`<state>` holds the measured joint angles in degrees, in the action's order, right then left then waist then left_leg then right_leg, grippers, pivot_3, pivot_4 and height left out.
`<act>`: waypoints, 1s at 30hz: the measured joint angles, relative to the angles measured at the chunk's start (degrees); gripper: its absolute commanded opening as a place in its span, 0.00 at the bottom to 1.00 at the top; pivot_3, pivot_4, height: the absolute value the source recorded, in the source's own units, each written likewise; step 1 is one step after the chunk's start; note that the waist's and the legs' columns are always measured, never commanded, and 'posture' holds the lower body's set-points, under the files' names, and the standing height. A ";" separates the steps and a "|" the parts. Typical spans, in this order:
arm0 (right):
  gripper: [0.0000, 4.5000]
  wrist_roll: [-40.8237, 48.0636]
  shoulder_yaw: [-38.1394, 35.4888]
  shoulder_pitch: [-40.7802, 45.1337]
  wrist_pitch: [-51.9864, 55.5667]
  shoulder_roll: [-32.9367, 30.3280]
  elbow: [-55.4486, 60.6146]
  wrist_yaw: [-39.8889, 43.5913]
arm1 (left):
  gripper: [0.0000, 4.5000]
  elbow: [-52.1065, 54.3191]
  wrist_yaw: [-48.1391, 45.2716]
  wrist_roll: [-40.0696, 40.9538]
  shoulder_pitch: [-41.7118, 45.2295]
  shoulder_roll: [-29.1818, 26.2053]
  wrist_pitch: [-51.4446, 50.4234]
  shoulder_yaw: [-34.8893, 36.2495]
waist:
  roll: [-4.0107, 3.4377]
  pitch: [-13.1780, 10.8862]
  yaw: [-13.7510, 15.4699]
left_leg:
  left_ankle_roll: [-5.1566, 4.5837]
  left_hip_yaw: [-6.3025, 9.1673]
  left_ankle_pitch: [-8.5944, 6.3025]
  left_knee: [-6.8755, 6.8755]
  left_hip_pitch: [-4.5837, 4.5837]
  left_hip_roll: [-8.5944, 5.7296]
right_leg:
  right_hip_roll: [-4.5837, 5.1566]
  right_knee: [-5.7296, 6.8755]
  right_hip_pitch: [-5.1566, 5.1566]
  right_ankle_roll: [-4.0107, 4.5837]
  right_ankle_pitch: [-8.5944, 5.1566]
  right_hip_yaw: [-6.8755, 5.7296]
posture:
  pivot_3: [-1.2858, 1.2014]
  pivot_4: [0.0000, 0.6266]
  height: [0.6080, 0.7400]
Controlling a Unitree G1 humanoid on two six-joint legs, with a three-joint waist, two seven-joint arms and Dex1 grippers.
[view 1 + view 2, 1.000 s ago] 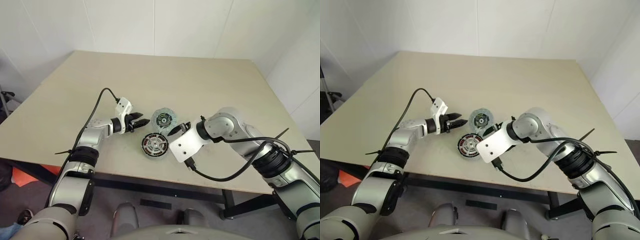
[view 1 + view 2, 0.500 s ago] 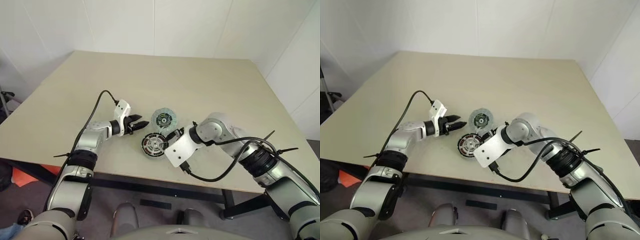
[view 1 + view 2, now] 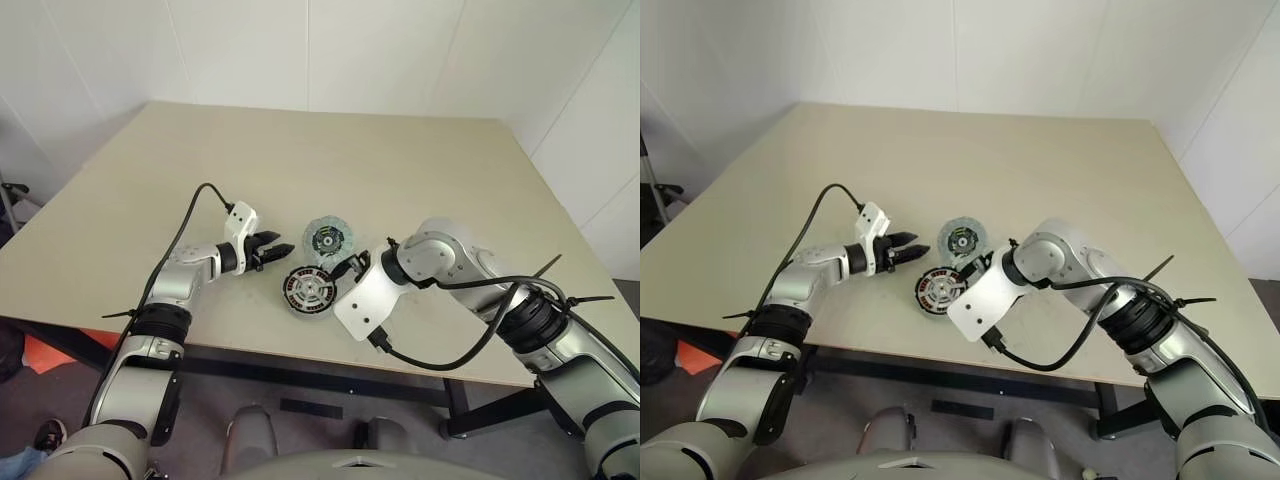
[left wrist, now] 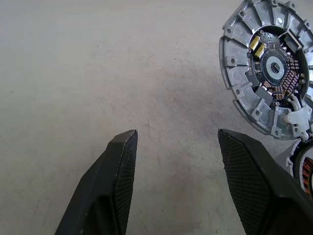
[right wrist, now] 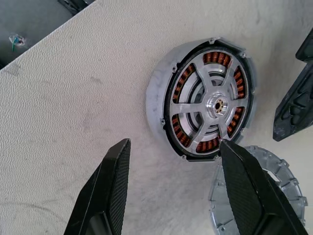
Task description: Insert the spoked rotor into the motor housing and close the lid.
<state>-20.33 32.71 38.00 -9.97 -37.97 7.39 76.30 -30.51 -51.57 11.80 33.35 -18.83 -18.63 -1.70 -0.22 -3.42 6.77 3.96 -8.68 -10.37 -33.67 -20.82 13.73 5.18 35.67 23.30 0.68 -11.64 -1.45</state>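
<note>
The motor housing lies on the table near its front edge. The spoked rotor sits in it, with copper windings showing between the silver spokes. The lid, a ribbed grey disc with a dark centre, lies flat just behind the housing. My left gripper hovers open just left of the lid and housing, nothing between its fingers. My right gripper is open too, close to the right of the housing and angled down at it, holding nothing.
The beige table stretches bare behind the parts. Its front edge runs close below the housing. Black cables hang from both wrists. White walls stand behind the table.
My right arm has shifted slightly beside the housing. The left gripper, housing and lid have kept their places.
</note>
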 measured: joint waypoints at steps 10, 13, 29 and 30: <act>0.72 -0.06 0.23 -0.03 -1.26 0.56 -3.97 -0.49 | 0.62 0.20 0.43 0.23 -0.10 -0.30 -0.10 0.03 | 0.00 0.00 -0.02 | 0.00 0.00 0.00 0.03 -0.03 0.00 | 0.00 -0.04 0.02 0.00 0.00 -0.01 | 0.52 0.00 1.00; 0.72 -0.30 0.35 -0.03 -1.28 1.19 -4.16 -0.50 | 0.62 0.86 0.54 0.41 -0.37 -0.80 -0.28 0.05 | 0.00 0.00 -0.03 | 0.00 0.00 0.00 0.03 -0.02 0.00 | 0.00 -0.03 0.02 0.00 0.00 -0.01 | 0.52 0.00 1.00; 0.72 -1.40 1.91 -1.04 -2.87 2.15 -5.00 -1.89 | 0.62 3.91 1.29 1.02 -2.31 -2.16 -2.13 0.23 | 0.00 0.00 -0.37 | 0.00 0.00 0.00 0.03 -0.02 0.00 | 0.00 -0.03 0.01 0.00 0.00 -0.01 | 0.52 0.00 1.00; 0.72 -1.53 1.99 -1.27 -3.15 2.18 -5.31 -2.25 | 0.62 4.07 1.36 1.09 -2.31 -2.17 -2.18 0.23 | 0.00 0.00 -0.47 | 0.00 0.00 0.00 0.03 -0.03 0.00 | 0.00 -0.04 0.01 0.00 0.00 -0.01 | 0.52 0.00 1.00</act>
<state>-21.86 34.70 36.72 -13.12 -35.78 2.08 74.06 -26.44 -50.22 12.90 31.04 -21.00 -20.81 -1.47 -0.22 -3.42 6.30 3.96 -8.68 -10.37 -33.64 -20.85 13.73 5.18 35.63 23.30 0.68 -11.65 -1.45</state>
